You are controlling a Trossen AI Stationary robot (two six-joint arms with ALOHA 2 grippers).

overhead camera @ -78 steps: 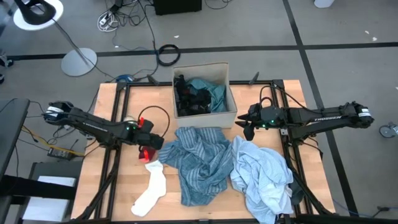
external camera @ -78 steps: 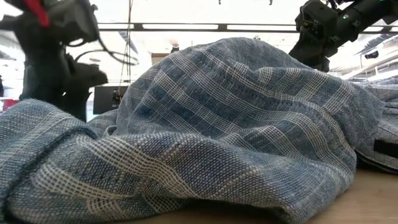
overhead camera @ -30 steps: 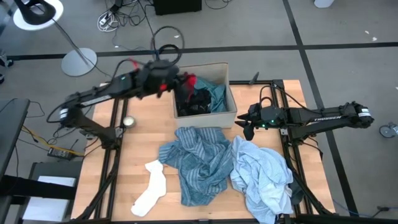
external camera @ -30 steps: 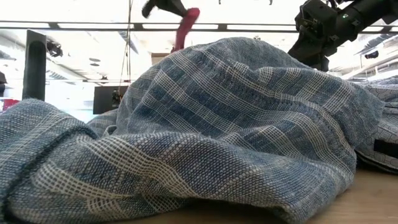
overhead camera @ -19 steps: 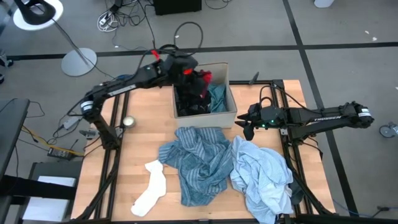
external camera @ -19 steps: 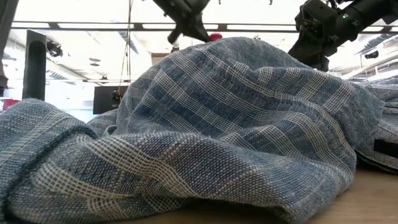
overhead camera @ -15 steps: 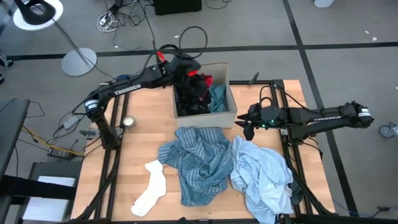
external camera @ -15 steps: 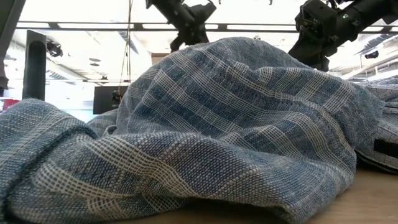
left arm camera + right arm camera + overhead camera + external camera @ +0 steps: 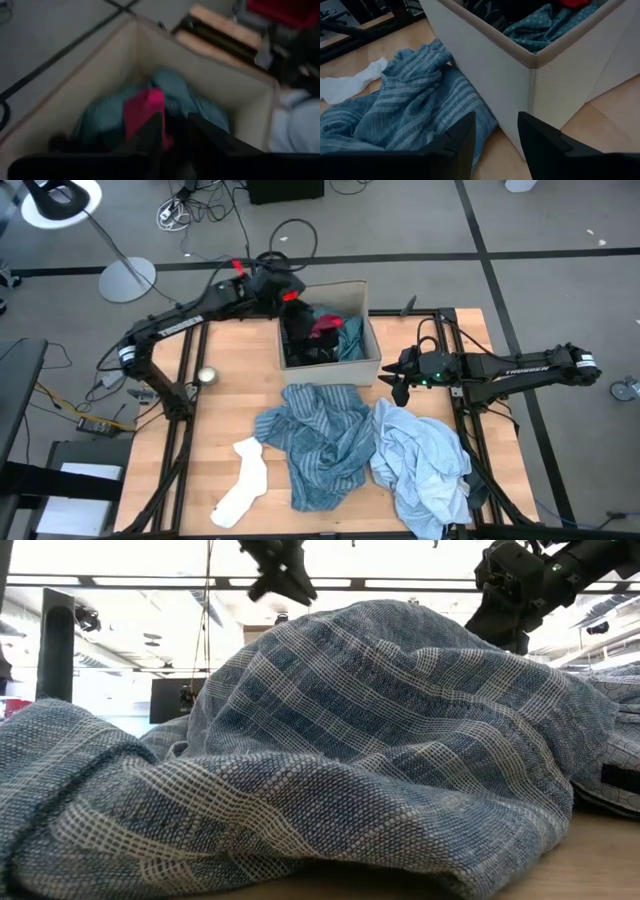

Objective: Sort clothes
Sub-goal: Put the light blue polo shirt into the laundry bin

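Observation:
The red sock (image 9: 325, 325) lies in the tan box (image 9: 372, 358), on the teal top (image 9: 105, 112) and beside a black piece (image 9: 300, 340); in the left wrist view the red sock (image 9: 142, 110) shows just beyond the fingers. My left gripper (image 9: 175, 135) hangs open over the box's far left corner (image 9: 283, 288), holding nothing. The blue striped shirt (image 9: 315, 440), pale blue shirt (image 9: 420, 460) and white sock (image 9: 245, 480) lie on the table. My right gripper (image 9: 400, 387) stands open right of the box, above the pale blue shirt's far edge.
A small round metal thing (image 9: 207, 376) sits on the table left of the box. The striped shirt (image 9: 350, 740) fills the low view and hides the table behind it. Bare wood shows at the table's left side, around the white sock (image 9: 350, 82).
My left gripper has carried the red sock from low over the table's left side up over the box, then drawn back toward the box's far left corner. It has let go of the sock, which has dropped into the box onto the other clothes.

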